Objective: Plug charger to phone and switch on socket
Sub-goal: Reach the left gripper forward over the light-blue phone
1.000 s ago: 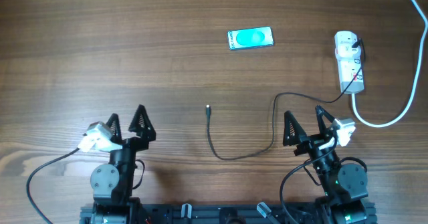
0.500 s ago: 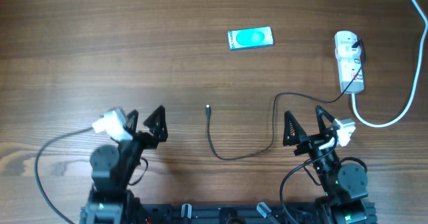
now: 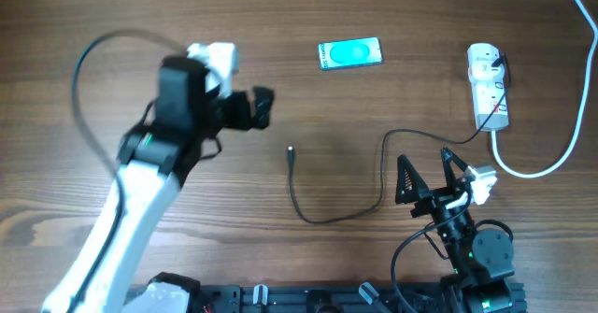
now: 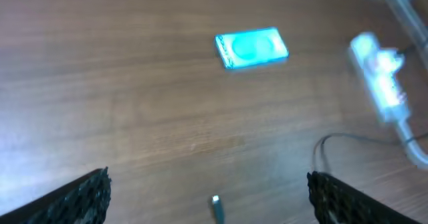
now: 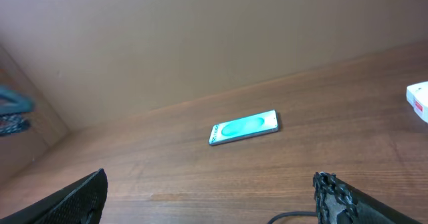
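The phone (image 4: 252,48) is lying flat on the wooden table (image 4: 120,83) with its teal screen facing up. Well to the right of the phone, the socket (image 4: 378,77) is showing as a blurred white strip. Well below the phone, the charger (image 4: 216,202) is resting its small connector on the wood, with its thin black cable curving below and to the right of the phone, while the left gripper (image 4: 207,184) is holding its dark fingers (image 4: 80,197) wide apart on either side of that connector, touching nothing.

Open wood between left gripper (image 3: 259,108) and phone (image 3: 349,53); charger connector (image 3: 291,151) lies off that line, nearer the robot.
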